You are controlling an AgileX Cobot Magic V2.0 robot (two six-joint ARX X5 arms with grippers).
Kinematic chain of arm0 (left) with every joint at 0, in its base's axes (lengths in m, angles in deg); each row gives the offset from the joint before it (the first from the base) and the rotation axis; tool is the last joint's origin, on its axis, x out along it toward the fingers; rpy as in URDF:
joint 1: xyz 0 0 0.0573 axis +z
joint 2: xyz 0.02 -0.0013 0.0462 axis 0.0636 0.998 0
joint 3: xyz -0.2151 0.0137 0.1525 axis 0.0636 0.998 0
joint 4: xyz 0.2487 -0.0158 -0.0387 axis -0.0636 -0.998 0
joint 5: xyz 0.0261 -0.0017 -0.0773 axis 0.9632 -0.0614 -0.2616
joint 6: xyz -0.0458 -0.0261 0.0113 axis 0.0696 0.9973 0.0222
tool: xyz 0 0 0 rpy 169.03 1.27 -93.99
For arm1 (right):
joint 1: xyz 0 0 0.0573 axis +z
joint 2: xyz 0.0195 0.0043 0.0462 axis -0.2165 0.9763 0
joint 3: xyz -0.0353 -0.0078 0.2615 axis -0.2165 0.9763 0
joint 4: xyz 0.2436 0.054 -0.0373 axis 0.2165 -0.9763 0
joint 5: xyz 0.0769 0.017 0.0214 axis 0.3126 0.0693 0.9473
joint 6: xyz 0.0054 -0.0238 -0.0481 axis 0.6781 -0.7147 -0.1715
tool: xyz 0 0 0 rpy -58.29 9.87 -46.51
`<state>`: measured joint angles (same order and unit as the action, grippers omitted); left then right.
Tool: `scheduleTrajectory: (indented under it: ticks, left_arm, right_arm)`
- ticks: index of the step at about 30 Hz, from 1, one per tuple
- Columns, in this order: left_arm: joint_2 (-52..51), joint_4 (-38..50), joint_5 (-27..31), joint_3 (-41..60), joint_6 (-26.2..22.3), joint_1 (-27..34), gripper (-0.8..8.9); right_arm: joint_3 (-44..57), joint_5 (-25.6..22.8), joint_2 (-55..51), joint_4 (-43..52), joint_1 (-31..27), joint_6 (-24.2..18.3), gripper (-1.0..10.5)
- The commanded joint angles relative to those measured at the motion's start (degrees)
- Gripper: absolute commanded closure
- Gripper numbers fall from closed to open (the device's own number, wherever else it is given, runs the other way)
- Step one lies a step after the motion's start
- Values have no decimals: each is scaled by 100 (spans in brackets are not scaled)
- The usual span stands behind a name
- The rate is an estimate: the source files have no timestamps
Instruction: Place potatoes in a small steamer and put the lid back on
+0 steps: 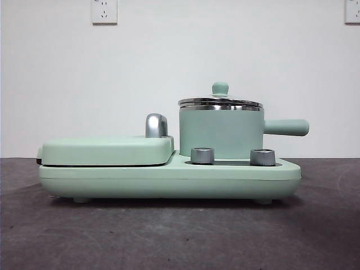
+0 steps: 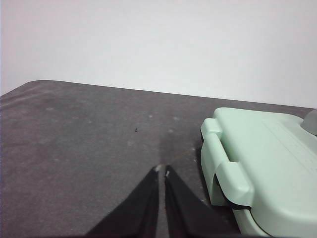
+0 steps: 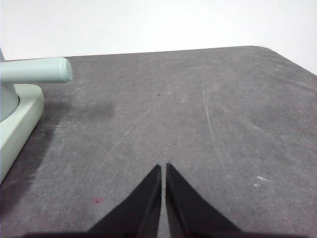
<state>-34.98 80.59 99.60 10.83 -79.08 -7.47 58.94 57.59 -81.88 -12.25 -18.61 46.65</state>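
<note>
The small mint-green steamer (image 1: 220,134) stands on the right half of the mint-green cooker base (image 1: 169,179), its straight handle (image 1: 287,127) pointing right. The glass lid (image 1: 220,103) with its mint-green knob sits on the steamer's steel rim. No potato shows in any view. My left gripper (image 2: 162,171) is shut and empty over the dark table, beside the griddle end of the cooker. My right gripper (image 3: 163,167) is shut and empty over the table, off the steamer handle's (image 3: 37,70) end. Neither gripper shows in the front view.
A flat mint-green griddle cover (image 1: 107,151) with a chrome handle (image 1: 156,125) takes the cooker's left half; it also shows in the left wrist view (image 2: 262,163). Two steel dials (image 1: 202,156) (image 1: 262,157) face front. A white wall with sockets (image 1: 104,11) stands behind.
</note>
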Motion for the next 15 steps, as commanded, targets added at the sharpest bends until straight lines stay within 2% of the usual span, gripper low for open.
scheduleTrajectory:
  ticks: [1,6,9,13,15]
  left_arm:
    - [-4,31,0,83,0,-15,795]
    - [-13,28,0,83,0,22,795]
    - [-13,22,-44,83,-7,302,795]
    - [-13,-422,-450,85,-651,844,795]
    - [-13,-802,-688,96,-763,1023,795]
  right_arm:
    - [28,-2,-4,57,-7,-46,932]
    - [28,-2,-4,57,-7,-46,932]
    - [28,-9,-4,55,-7,-46,932]
    - [28,-4,-4,57,-7,-46,932]
    - [28,-2,-4,57,-7,-46,932]
